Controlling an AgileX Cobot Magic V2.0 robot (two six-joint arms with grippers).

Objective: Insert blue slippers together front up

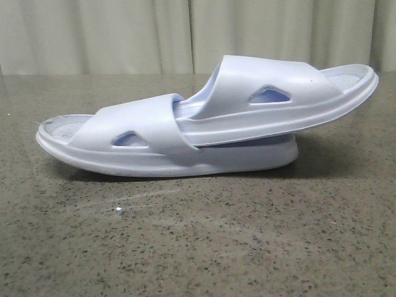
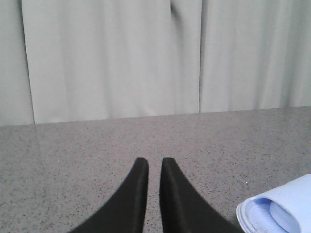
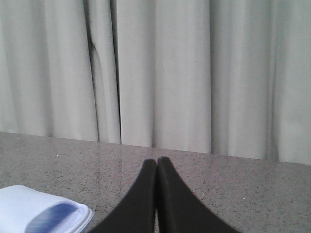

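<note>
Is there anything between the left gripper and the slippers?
No. In the left wrist view, only bare speckled table lies between the left gripper and the slippers.
</note>
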